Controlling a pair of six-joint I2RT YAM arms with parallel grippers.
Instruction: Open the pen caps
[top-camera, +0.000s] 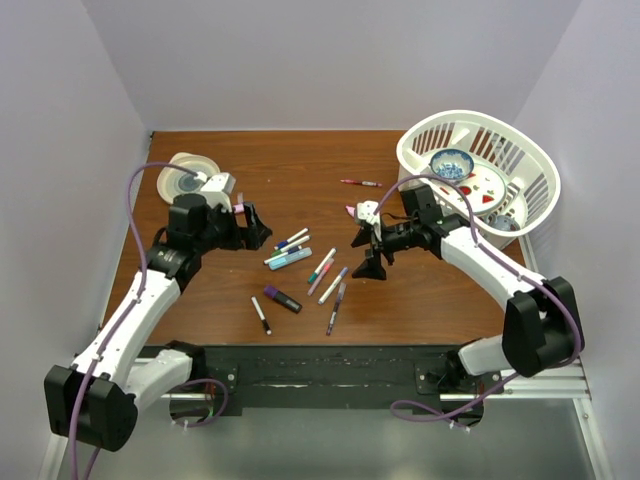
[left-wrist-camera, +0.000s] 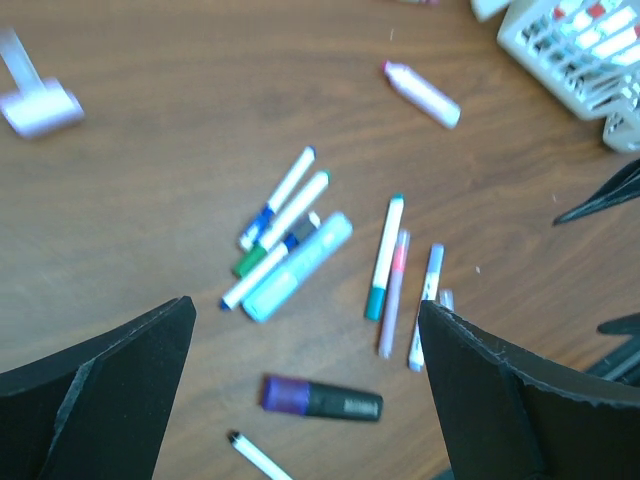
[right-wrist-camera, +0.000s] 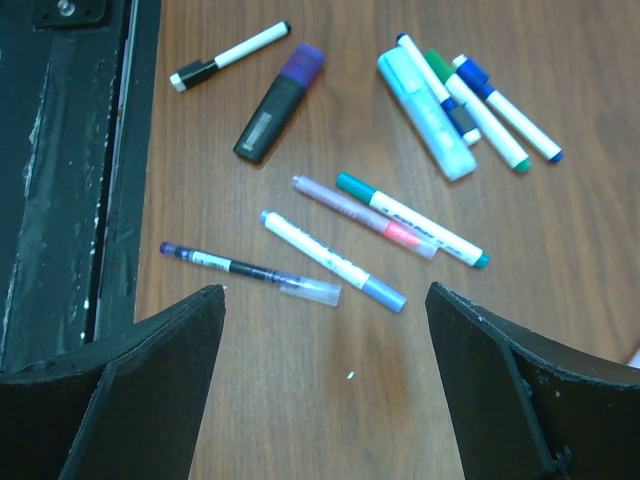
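The pens (top-camera: 300, 268) lie scattered flat on the wooden table between my two grippers. Among them are a teal highlighter (left-wrist-camera: 298, 265), a black highlighter with a purple cap (right-wrist-camera: 303, 62), a white pen with a blue cap (right-wrist-camera: 385, 294) and a thin dark pen with a clear cap (right-wrist-camera: 310, 291). All the pen caps I can see sit on their pens. My left gripper (top-camera: 255, 228) hovers open just left of the cluster, holding nothing. My right gripper (top-camera: 365, 250) hovers open at the cluster's right side, also holding nothing.
A white laundry basket (top-camera: 530, 165) holding a plate and a blue bowl stands at the back right. A white round dish (top-camera: 188, 178) sits at the back left. A red pen (top-camera: 360, 183) and a pink-tipped white marker (left-wrist-camera: 423, 93) lie apart behind the cluster.
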